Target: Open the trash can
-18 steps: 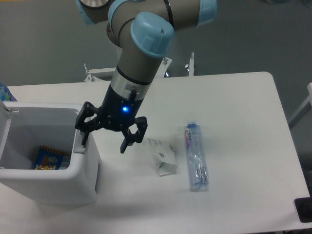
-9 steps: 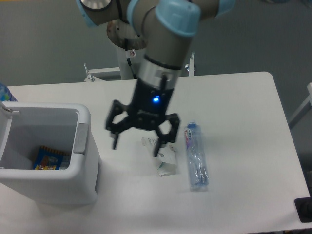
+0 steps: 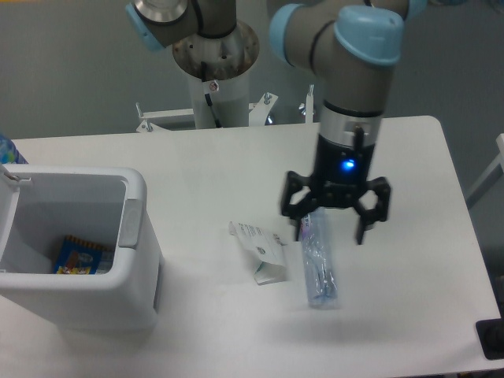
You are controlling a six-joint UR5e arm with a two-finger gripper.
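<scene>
A: Where is the trash can?

B: At the left end of the white counter, near the front edge. It is a white boxy bin with rounded corners, and its top is open, so you can see straight into it. A grey tab sits on its right rim.

A: Anything inside?

B: A colourful packet, blue and yellow, lies on the bottom. I cannot read it.

A: And the tool?

B: It hangs well to the right of the bin, over the upper end of a clear plastic bottle that lies on its side on the counter. Its two fingers are spread wide, one on each side of the bottle's top, and they hold nothing. A blue light glows on the wrist above them.

A: Is it touching the bottle?

B: I cannot tell; from this view the fingers look to be above it.

A: What else is on the counter?

B: A small white carton lies tilted just left of the bottle, between it and the bin. The arm's base stands behind the counter's far edge.
</scene>
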